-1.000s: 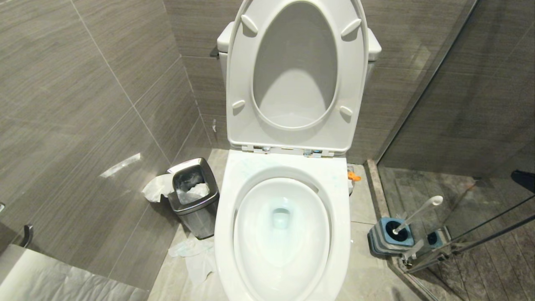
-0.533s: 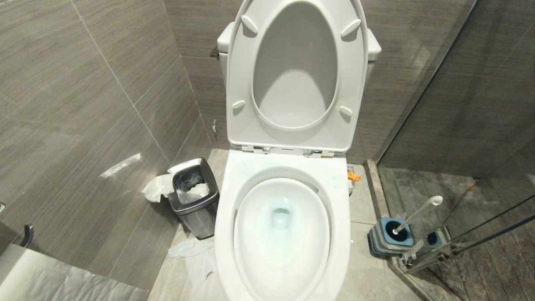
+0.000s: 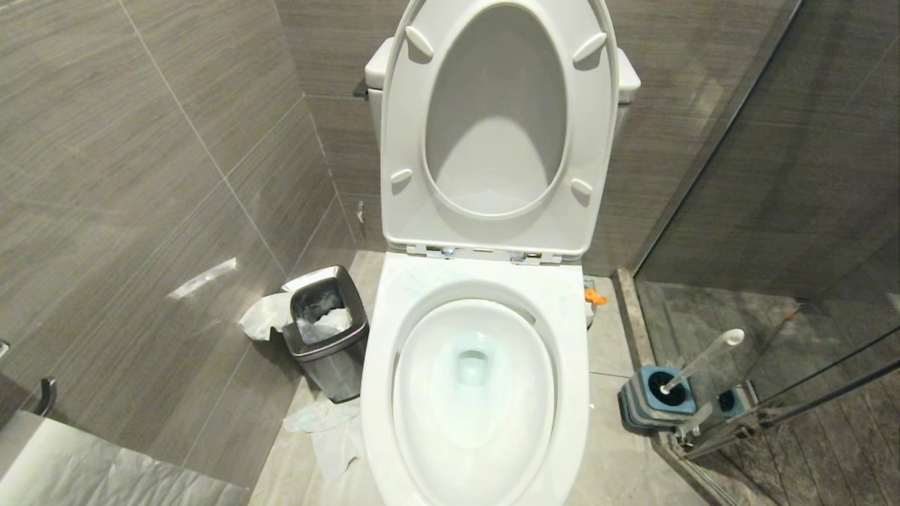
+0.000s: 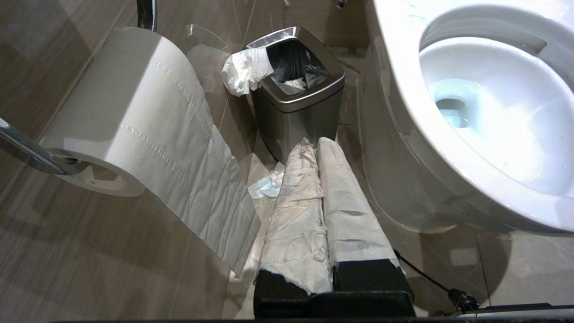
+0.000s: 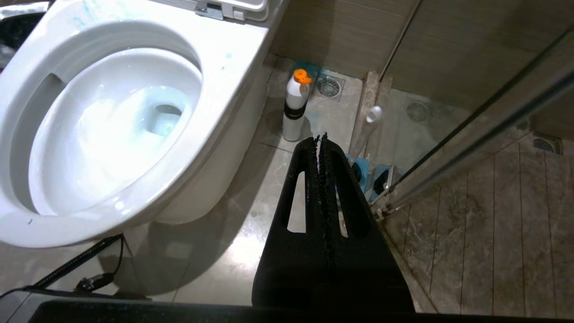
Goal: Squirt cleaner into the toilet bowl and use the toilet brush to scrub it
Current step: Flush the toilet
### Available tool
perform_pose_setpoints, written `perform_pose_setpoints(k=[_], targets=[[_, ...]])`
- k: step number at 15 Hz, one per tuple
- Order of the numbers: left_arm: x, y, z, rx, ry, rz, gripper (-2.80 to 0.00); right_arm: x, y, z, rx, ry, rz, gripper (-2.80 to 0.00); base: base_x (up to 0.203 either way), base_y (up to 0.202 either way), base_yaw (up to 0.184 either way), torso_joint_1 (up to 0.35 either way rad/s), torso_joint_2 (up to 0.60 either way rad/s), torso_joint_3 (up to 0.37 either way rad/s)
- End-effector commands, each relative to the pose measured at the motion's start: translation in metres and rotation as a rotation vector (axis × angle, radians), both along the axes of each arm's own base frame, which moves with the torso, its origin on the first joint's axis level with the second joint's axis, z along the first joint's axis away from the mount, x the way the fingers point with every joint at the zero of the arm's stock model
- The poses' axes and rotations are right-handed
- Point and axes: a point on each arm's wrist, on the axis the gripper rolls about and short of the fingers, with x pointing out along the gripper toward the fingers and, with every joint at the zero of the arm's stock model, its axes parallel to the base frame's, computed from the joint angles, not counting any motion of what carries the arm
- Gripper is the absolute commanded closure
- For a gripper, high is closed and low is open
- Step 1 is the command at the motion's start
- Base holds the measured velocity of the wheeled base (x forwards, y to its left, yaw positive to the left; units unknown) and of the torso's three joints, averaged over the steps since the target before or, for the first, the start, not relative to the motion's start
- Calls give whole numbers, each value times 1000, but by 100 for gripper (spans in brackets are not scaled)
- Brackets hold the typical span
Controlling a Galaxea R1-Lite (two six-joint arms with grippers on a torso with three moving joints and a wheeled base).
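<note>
Grey tiled walls close in a small bathroom stall, with pale floor tiles [image 3: 619,450] underneath. One toilet bowl [image 3: 474,393] stands in the middle, its seat and lid [image 3: 499,133] tipped up against the tank; faint blue-green smears mark the rim, and the water in the basin looks tinted. One toilet brush [image 3: 703,358] sits in one blue-and-grey holder [image 3: 650,400] on the floor to the right of the toilet bowl, against the glass shower partition [image 3: 808,393]; its white handle leans away from the bowl. A second, smaller holder shape beside it is probably a reflection in the glass. One white cleaner bottle [image 5: 295,110] with an orange cap stands just beside the toilet bowl on that same side, nearer the back wall; from the head camera only the orange cap shows. One steel bin [image 3: 327,330] stands left of the toilet bowl, with crumpled paper [image 3: 264,316] hanging at its edge and more paper [image 3: 330,429] on the floor in front. One toilet roll [image 4: 134,130] hangs on the left wall.

Neither arm appears in the head view. The right gripper [image 5: 321,137], fingers pressed together and empty, hangs low to the right of the toilet bowl, well apart from the brush, whose bristle head is hidden in the holder. The left gripper [image 4: 314,143], fingers wrapped in white and pressed together, hangs left of the toilet bowl, near the bin.
</note>
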Motion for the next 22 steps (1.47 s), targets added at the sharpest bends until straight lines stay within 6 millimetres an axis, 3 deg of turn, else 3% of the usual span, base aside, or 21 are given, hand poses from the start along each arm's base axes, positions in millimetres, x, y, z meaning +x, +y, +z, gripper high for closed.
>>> perform_pose_setpoints(k=[1, 6, 14, 22], targets=[[0, 0, -1, 0, 4, 0, 0, -11, 0, -2, 0, -52, -1, 0, 0, 0, 0, 0, 0, 0], [0, 0, -1, 0, 4, 0, 0, -19, -1, -23, -3, -53, -14, 0, 0, 0, 0, 0, 0, 0], [0, 0, -1, 0, 4, 0, 0, -31, -1, -85, -2, -53, -14, 0, 0, 0, 0, 0, 0, 0], [0, 0, -1, 0, 4, 0, 0, -34, -1, -109, -9, -87, -33, 0, 0, 0, 0, 0, 0, 0]])
